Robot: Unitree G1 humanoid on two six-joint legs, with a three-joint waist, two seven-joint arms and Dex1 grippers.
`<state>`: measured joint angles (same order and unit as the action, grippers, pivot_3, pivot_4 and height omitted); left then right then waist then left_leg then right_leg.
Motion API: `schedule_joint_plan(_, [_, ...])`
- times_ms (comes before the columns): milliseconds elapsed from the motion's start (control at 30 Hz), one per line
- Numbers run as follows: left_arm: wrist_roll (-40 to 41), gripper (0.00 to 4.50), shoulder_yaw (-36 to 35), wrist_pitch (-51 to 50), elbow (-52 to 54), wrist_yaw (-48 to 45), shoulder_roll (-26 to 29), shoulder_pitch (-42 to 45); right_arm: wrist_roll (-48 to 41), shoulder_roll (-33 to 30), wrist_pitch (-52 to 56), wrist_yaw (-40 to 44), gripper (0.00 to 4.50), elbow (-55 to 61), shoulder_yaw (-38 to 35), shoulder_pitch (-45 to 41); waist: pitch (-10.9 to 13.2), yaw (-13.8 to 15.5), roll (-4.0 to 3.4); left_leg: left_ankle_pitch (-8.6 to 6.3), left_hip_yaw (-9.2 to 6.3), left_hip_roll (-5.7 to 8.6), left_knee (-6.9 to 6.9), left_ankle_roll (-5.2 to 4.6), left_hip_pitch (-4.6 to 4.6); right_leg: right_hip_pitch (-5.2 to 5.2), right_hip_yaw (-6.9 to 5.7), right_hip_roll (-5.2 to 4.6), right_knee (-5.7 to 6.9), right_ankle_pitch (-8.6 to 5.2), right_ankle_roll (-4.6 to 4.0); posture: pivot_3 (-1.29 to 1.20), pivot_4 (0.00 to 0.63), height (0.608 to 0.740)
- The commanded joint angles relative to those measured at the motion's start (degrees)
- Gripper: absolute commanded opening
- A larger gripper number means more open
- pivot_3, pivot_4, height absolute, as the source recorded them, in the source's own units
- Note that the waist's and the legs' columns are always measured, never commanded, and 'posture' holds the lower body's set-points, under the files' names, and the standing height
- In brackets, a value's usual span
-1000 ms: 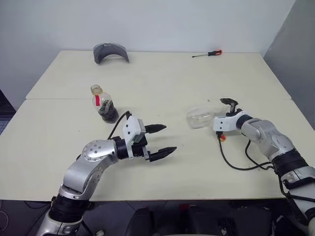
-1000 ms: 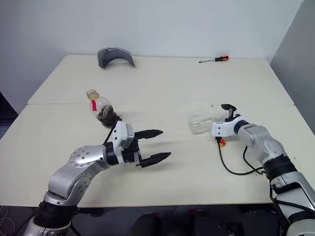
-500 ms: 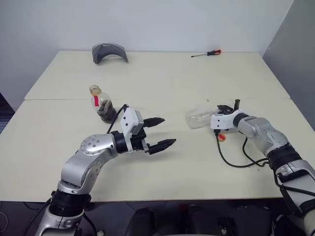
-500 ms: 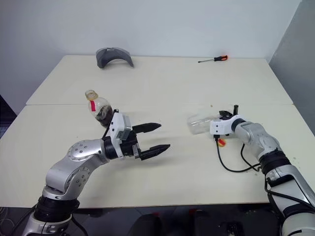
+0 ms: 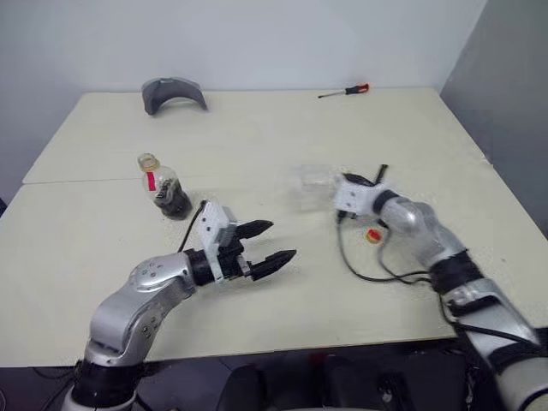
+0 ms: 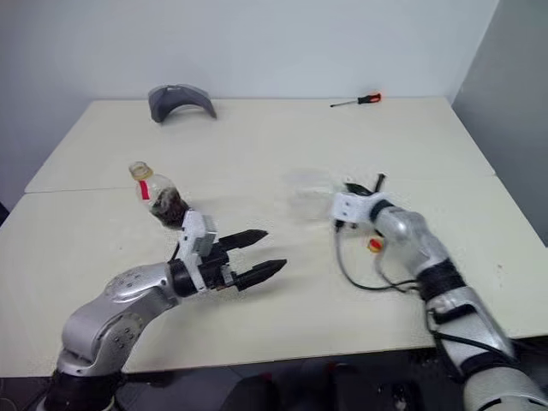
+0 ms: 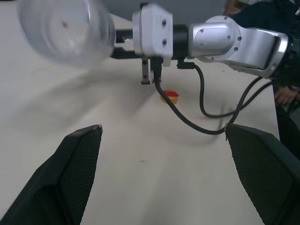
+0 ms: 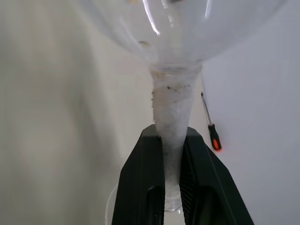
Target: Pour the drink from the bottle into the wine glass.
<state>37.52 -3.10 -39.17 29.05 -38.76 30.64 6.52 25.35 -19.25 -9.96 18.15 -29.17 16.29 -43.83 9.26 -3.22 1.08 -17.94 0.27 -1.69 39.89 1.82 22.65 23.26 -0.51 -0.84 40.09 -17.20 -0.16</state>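
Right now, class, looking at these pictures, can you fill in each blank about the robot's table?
1. The right gripper is shut on the wine glass by its ____.
2. The bottle holds a ____ drink.
3. The left gripper's fingers are ____.
4. The screwdriver has a ____ handle.

Missing words: stem; dark; open; red

— What is standing in the way on the table [image 5: 257, 137]?

— The bottle [image 5: 163, 187] is being left upright just behind the left gripper [image 5: 267, 243], whose fingers are being held apart. The wine glass [image 5: 313, 183] is being held sideways at mid-table by the right gripper [image 5: 341, 190], with a black cable [image 5: 360, 265] and a small red-and-yellow object [image 5: 373, 235] lying beneath that arm.

— And open room?

— Bare tabletop is being left between the two grippers. A grey curved object [image 5: 172, 91] and a screwdriver [image 5: 342, 90] are lying well apart at the far edge.
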Motion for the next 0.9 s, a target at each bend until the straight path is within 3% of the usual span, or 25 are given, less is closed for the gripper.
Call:
schedule_joint_plan(33, [1.6,4.50,-7.5,-1.1,6.7,8.2,-1.8,-5.1,-14.6,10.6,10.8,3.0,0.12,11.0,-5.8,0.2,0.0,0.3,-0.04,0.00,-0.03,-0.01,-0.01,0.00,0.00,0.01,-0.02,0.00,0.01,0.00,0.00,0.00,0.150,0.740])
schedule_joint_plan(133, [-0.6,4.50,-11.9,-0.6,13.0,15.6,-4.5,-13.5,-20.9,19.4,18.2,3.6,0.12,15.1,-6.5,2.2,0.0,1.0,0.00,-0.01,-0.04,0.06,0.00,-0.01,0.06,-0.02,-0.08,-0.13,-0.02,0.00,0.00,0.00,0.150,0.740])
schedule_joint_plan(267, [-2.7,4.50,-14.2,1.7,20.6,19.2,-6.7,-24.8,-24.7,24.9,21.9,2.6,0.12,15.3,-6.9,2.9,-0.1,2.7,0.08,-0.09,-0.08,0.29,0.05,-0.14,0.12,-0.06,-0.13,-0.35,-0.11,0.04,0.06,0.00,0.150,0.740])
schedule_joint_plan(400, [-7.3,4.50,-13.2,6.9,23.7,19.7,-8.3,-34.0,-25.1,28.0,19.1,1.8,0.12,10.4,-5.2,4.1,-0.1,3.0,0.13,-0.13,-0.07,0.29,0.05,-0.21,0.06,-0.08,-0.12,-0.33,-0.11,0.05,0.07,0.00,0.150,0.740])
schedule_joint_plan(700, [-6.7,4.50,-15.0,6.7,26.9,23.6,-9.5,-35.0,-24.7,30.8,6.2,-2.6,0.12,-10.2,-5.0,3.3,-0.2,2.5,0.15,-0.11,0.03,0.26,-0.02,-0.18,0.00,-0.07,-0.05,-0.24,-0.11,0.03,0.04,0.00,0.150,0.740])
schedule_joint_plan(900, [-6.2,4.50,-15.7,6.0,27.7,24.0,-8.5,-34.4,-24.2,30.5,4.9,-4.2,0.12,-12.2,-4.2,3.8,-0.3,2.4,0.10,-0.14,-0.01,0.24,-0.04,-0.23,-0.15,-0.22,-0.08,-0.23,-0.09,0.03,0.03,0.00,0.150,0.740])
